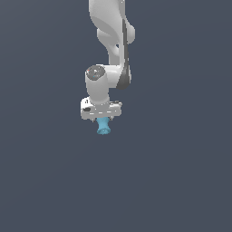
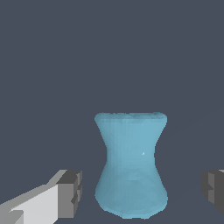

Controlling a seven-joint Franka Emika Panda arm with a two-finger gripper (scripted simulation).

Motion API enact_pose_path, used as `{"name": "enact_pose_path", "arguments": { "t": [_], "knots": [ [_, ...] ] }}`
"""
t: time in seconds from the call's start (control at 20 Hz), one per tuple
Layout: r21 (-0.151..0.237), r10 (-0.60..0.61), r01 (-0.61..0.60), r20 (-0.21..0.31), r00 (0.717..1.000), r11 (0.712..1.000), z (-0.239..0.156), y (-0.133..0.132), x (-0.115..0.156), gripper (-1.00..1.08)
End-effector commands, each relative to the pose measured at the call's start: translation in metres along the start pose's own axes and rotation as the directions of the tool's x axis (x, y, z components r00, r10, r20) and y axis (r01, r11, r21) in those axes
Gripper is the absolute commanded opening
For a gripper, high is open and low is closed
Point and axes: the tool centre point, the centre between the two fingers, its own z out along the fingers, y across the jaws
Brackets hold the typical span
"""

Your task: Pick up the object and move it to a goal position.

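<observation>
The object (image 1: 103, 127) is a small light-blue spool-like piece with a flared round end. In the exterior view it sits just under the white gripper (image 1: 103, 120), which points down over it. In the wrist view the object (image 2: 131, 166) stands between the two dark finger pads (image 2: 71, 192) of the gripper (image 2: 142, 190). The jaws are spread apart, with a clear gap on each side of the piece. The pads do not touch it. The gripper is open.
The surface (image 1: 181, 181) is a plain dark grey-blue with no other objects in either view. The white arm (image 1: 113, 36) rises above the gripper to the top of the exterior view.
</observation>
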Motion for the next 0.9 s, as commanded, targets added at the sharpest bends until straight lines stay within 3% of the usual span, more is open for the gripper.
{"name": "enact_pose_path", "arguments": {
  "t": [0.0, 0.75, 0.8, 0.85],
  "knots": [
    [0.0, 0.0, 0.0, 0.0, 1.0, 1.0, 0.003, 0.0, 0.0, 1.0],
    [0.0, -0.003, 0.003, -0.001, 1.0, 1.0, 0.05, 0.0, -0.001, 1.0],
    [0.0, -0.003, 0.003, -0.001, 1.0, 1.0, 0.05, 0.0, -0.001, -1.0],
    [0.0, -0.003, 0.003, -0.001, 1.0, 1.0, 0.05, 0.0, -0.001, -1.0]
  ]
}}
